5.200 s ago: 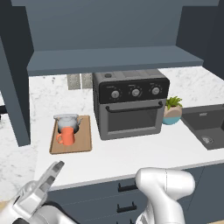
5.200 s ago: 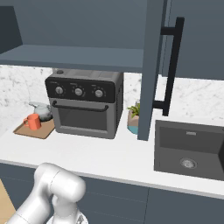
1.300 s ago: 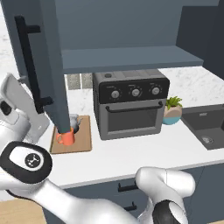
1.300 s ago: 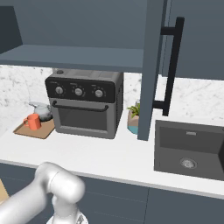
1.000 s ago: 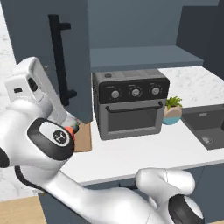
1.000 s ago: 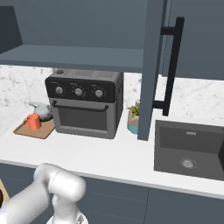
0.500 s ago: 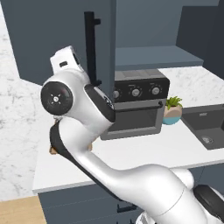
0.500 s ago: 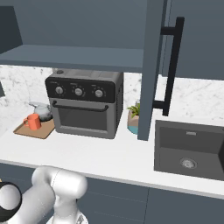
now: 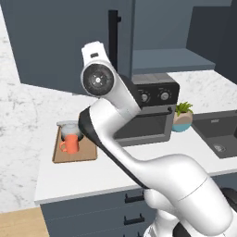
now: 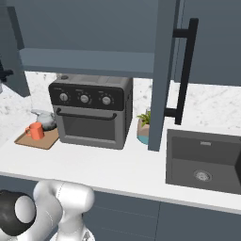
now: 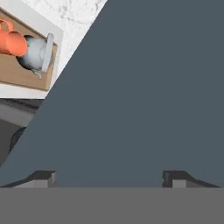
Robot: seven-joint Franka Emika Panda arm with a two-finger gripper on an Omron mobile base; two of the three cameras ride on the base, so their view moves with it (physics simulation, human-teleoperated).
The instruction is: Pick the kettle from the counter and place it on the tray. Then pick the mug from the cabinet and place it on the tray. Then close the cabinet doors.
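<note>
1. The cabinet (image 10: 94, 28) hangs over the counter, its one shelf bare where I can see it. Of the cabinet doors, the left door (image 9: 65, 41) has its flat panel broad across the left base view, its black bar handle (image 9: 112, 39) upright near its right edge. The right door (image 10: 162, 70) stands edge-on, swung out over the counter, its long black handle (image 10: 186, 68) facing the sink side.
2. My white arm (image 9: 139, 152) rises from the lower right of the left base view and reaches up to the left door.
3. The counter (image 10: 117, 164) runs plain white above dark drawers.
4. A black sink (image 10: 202, 160) is set into the counter at the right.
5. A dark toaster oven (image 10: 92, 110) stands on the counter under the shelf.
6. The tray (image 9: 74, 150) lies flat on the counter, left of the oven and just beside it.
7. My gripper (image 11: 111, 177) is spread wide with nothing between the fingers; the dark tips (image 11: 39, 177) sit against the flat face of the left door.
8. A small potted plant (image 9: 183, 118) stands between oven and sink.
9. The kettle (image 11: 37, 52) sits on the tray.
10. The mug (image 9: 69, 144) stands on the tray touching the kettle, on the side nearer my base.
</note>
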